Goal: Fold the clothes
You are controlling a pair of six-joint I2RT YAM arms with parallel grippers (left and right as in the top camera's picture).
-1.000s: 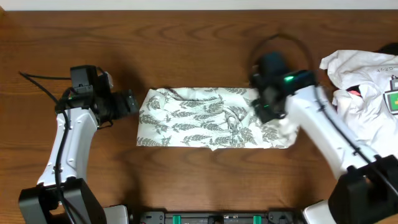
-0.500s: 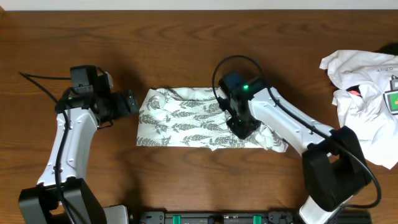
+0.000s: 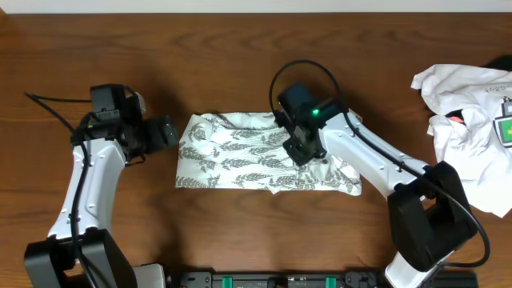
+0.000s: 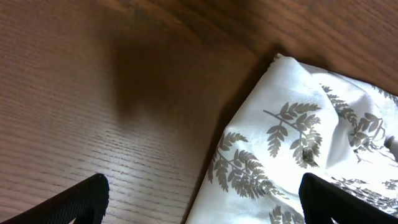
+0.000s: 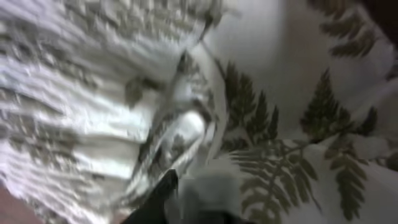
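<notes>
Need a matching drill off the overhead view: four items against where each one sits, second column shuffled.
1. fern-print garment
2. plain white garment
3. left end effector
4. right end effector

A. over the fern print, right of its middle
B. far right of the table
C. over bare wood, just off the fern print's left edge
D. spread across the middle of the table

Pairs: 1-D, 2-B, 3-C, 4-A

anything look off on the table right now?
The fern-print garment is a fairly neat strip, but its right end, under the right gripper, is bunched with a ragged edge. A plain white garment lies crumpled at the far right.
</notes>
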